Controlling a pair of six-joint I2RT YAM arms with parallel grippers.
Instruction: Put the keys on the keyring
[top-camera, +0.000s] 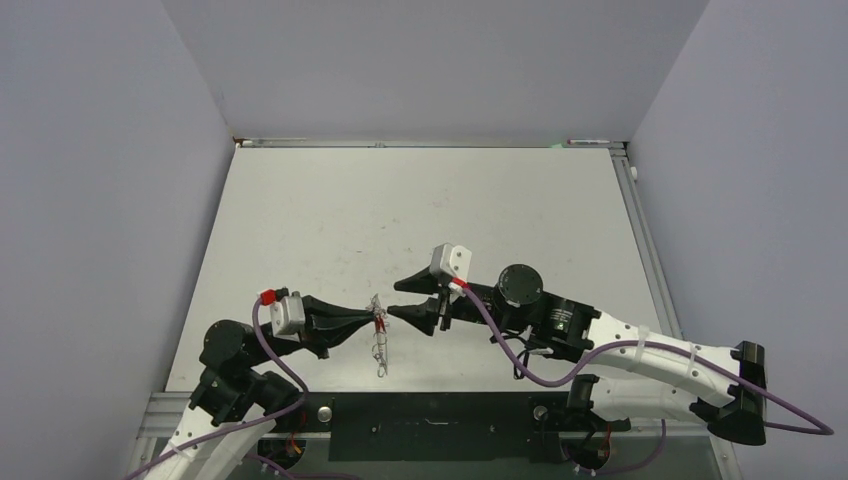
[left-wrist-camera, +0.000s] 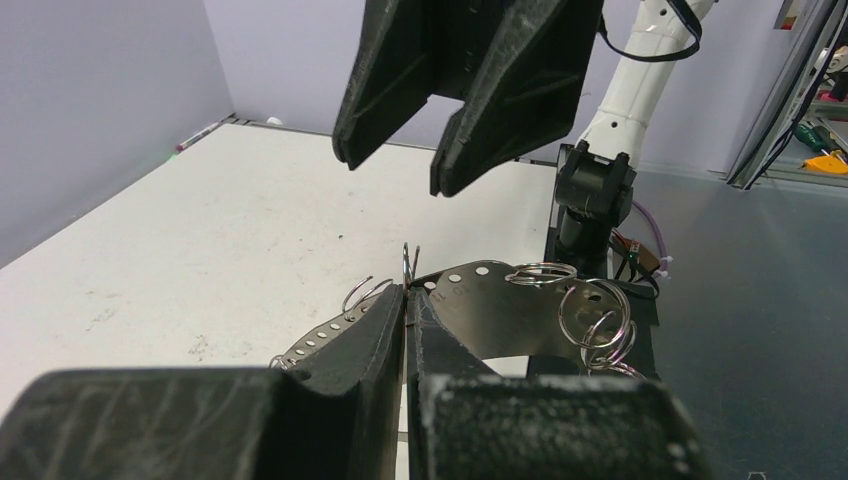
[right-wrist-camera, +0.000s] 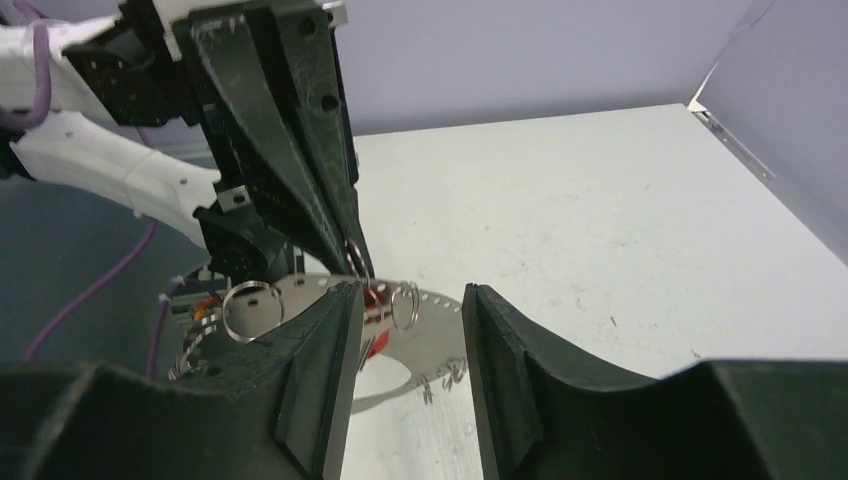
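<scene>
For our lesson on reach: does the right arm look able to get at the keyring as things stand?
Probably yes. The right gripper is open, and the keyring shows just ahead between its fingers, with nothing in the way. The left gripper clamps only one part of its rim.

From above, the keyring (top-camera: 378, 338) is nearly edge-on and too small to separate loops from keys. The red tag (top-camera: 380, 318) is only a speck, perhaps on a key. In the left wrist view the left jaws hide the keyring's near rim. In the right wrist view the tag shows between the right jaws.
</scene>
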